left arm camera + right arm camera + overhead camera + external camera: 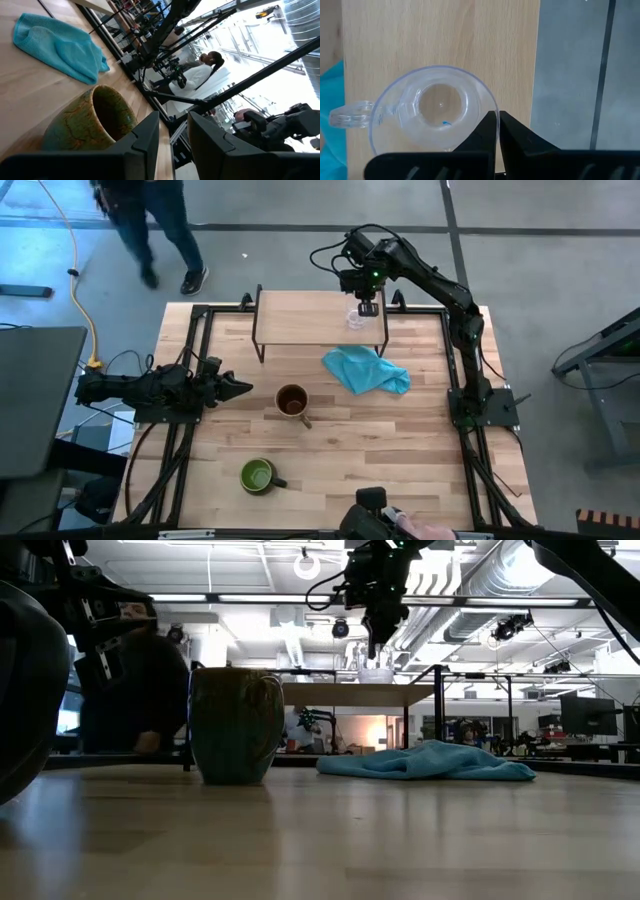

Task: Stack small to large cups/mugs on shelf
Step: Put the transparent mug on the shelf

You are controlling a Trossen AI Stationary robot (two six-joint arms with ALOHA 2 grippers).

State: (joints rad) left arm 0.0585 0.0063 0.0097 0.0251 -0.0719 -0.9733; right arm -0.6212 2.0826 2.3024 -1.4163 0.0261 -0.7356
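The small clear glass cup (356,318) is at the right end of the light-wood shelf (305,315), handle toward the table's near edge; it also shows from above in the right wrist view (432,107). My right gripper (368,306) is above it, fingers pointing down and shut on it. The tan-brown mug (292,401) stands upright on the table's middle. The dark mug with green inside (258,476) stands near the near edge. My left gripper (243,388) is open, level, just left of the tan-brown mug (92,122), touching nothing. My right gripper holds the glass cup by its rim (489,107), on the side opposite the handle. One finger (482,132) is inside the cup and one outside. The fingers come from above, pointing down. The cup is upright, its base at the shelf board (376,678).
A crumpled blue cloth (366,370) lies on the table in front of the shelf's right end. Black frame rails run along the table's left and right edges. A person (160,230) walks beyond the far left corner.
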